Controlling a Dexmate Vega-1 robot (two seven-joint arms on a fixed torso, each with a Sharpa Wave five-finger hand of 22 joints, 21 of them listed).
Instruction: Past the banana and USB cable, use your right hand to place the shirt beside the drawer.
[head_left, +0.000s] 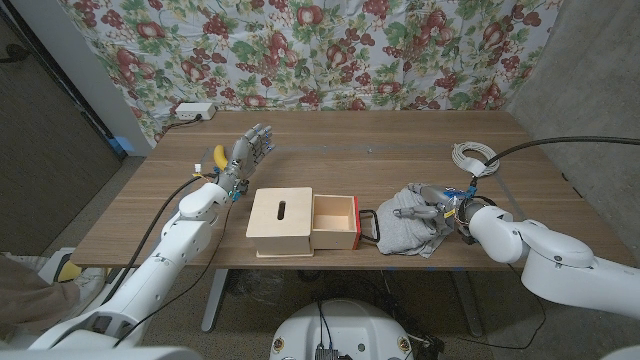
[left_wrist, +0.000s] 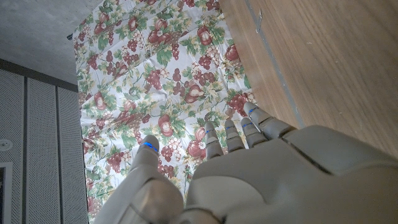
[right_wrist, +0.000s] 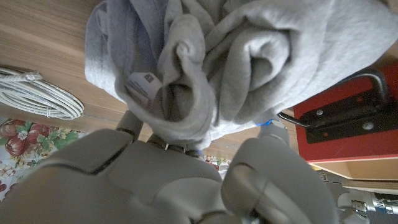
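Note:
A crumpled grey shirt (head_left: 405, 225) lies on the table just right of the drawer (head_left: 335, 220), which stands pulled out of its wooden box (head_left: 282, 222). My right hand (head_left: 448, 208) grips the shirt from the right side. In the right wrist view the shirt (right_wrist: 249, 56) bunches over the fingers of my right hand (right_wrist: 155, 180), close to the drawer's red front and black handle (right_wrist: 348, 112). Behind the hand a white USB cable (head_left: 472, 156) lies coiled. A banana (head_left: 219, 158) lies at the left, beside my left hand (head_left: 250, 150), which is raised with fingers spread and empty.
A white power strip (head_left: 193, 112) sits at the table's far left corner. A floral cloth hangs behind the table. The coiled cable (right_wrist: 37, 93) lies near the shirt in the right wrist view. Bare wood stretches across the far middle of the table (head_left: 360, 135).

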